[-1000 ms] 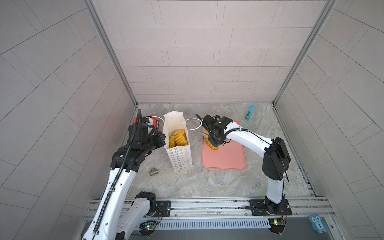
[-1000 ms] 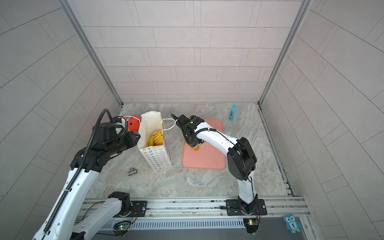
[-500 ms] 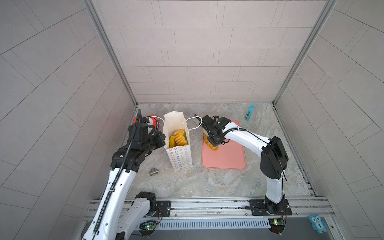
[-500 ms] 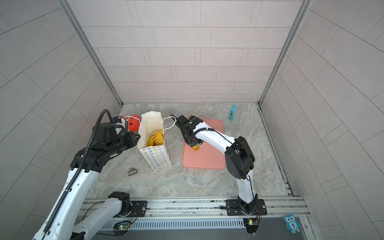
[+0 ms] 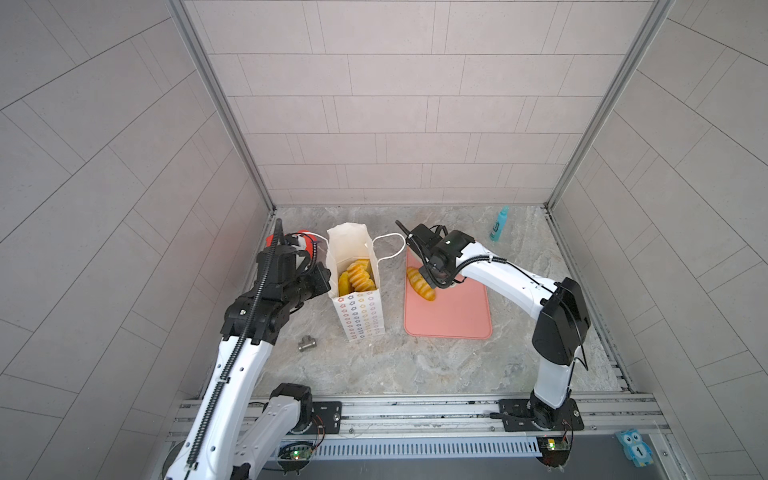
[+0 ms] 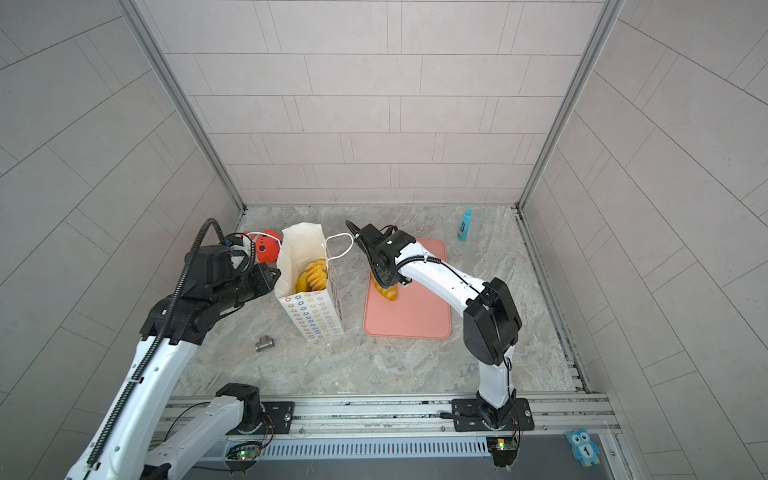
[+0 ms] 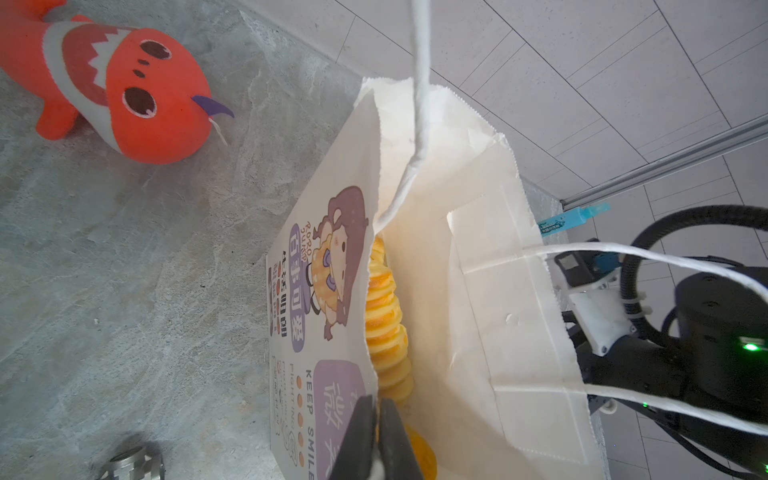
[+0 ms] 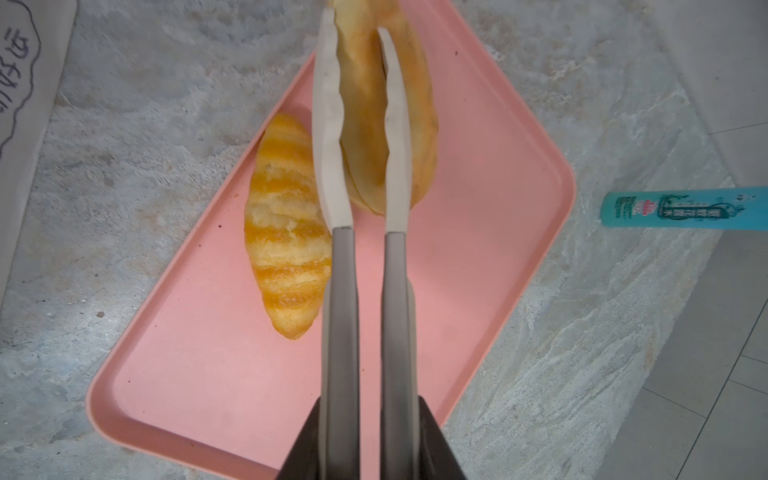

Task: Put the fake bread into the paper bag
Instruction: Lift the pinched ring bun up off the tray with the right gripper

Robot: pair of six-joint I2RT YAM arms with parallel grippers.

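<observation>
Left claw [image 7: 377,405] first: fingers pressed together, pinching the printed wall of the paper bag [image 5: 360,316] at its rim, one finger outside and one inside. At the far left, behind that arm, I see one red plush [image 7: 137,95]. One small metal fitting [image 5: 307,343] lies near-left of the bag, apart from it.

One bag, upright, mouth open, left of centre, with two white cord handles.

Bread count: four that I can see.
- Two show in the bag mouth, just right of the left claw: a ridged roll [image 5: 360,276] and a smooth yellow piece [image 5: 343,285] touching its left side. Anything deeper is hidden. In a top view the ridged one runs far to near.
- Third is a striped roll [image 5: 420,284] lying on the far-left part of the one pink tray [image 5: 457,321]. Its long axis slants from far-left to near-right and both ends taper. It sits just left of the right claw; I cannot tell if they touch.

Right claw [image 8: 356,29] is over the far-left of the tray, its long pale fingers clamped on the fourth, a pale golden piece [image 8: 365,137]. That piece's long axis runs along the fingers. I can't tell if it's clear of the tray.

The tray lies right of the bag, not touching it. One teal bottle [image 5: 498,224] is far right, by the back wall.
</observation>
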